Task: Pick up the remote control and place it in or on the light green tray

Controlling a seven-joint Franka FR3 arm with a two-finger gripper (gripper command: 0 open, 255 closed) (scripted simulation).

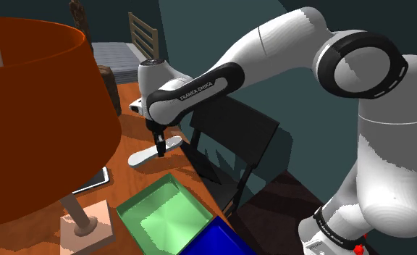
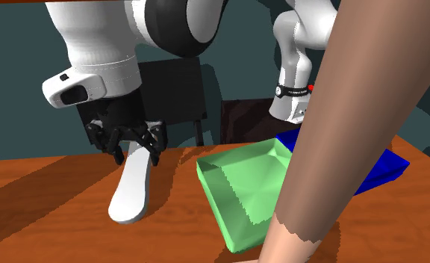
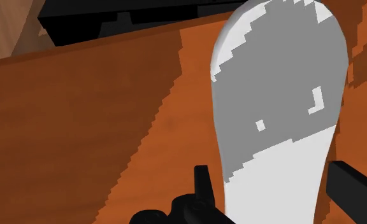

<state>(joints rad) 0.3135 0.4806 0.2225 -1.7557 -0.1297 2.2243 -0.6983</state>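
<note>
We see the remote control [image 2: 134,187] lying on the table [image 2: 49,209]. The gripper [image 2: 137,158] stands over the middle of it, with one finger apart on each side. The tray [image 2: 228,202] stands at the second exterior view's right of the remote, and a box [image 2: 381,168] is just beside the tray, on its far side.

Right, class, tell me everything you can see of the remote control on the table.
The remote control is a long, slim, plain white slab with rounded ends, partly shaded grey. No buttons plainly show. It lies flat on the reddish-brown wooden table, beside the light green tray and apart from it. The black gripper straddles the remote's middle with its fingers open. In the wrist view bare wood shows between one finger and the remote's edge, so it is not held.
</note>
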